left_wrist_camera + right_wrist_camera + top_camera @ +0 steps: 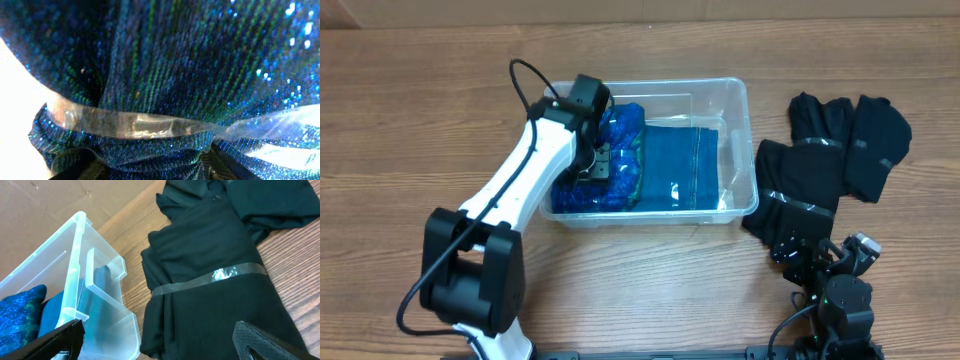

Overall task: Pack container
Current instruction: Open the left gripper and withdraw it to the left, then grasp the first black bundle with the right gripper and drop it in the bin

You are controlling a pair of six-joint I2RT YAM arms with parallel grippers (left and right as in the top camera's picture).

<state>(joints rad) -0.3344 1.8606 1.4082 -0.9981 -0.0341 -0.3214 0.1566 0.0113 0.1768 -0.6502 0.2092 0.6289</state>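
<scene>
The clear container (750, 110) sits mid-table and holds a sparkly blue taped bundle (625, 125) on its left and a folded plain blue cloth (680, 165) on its right. My left gripper (595, 165) is down inside the container, and its fingers (155, 170) pinch the sparkly bundle (165, 75), which fills the left wrist view. My right gripper (810, 262) is open and empty (160, 340), low by the front of a black taped bundle (210, 280), next to the container's right end (107, 330).
Several black taped cloth bundles (875, 145) lie in a pile right of the container. The wooden table (400, 120) is bare on the left and along the front. A cardboard wall (60, 200) stands behind.
</scene>
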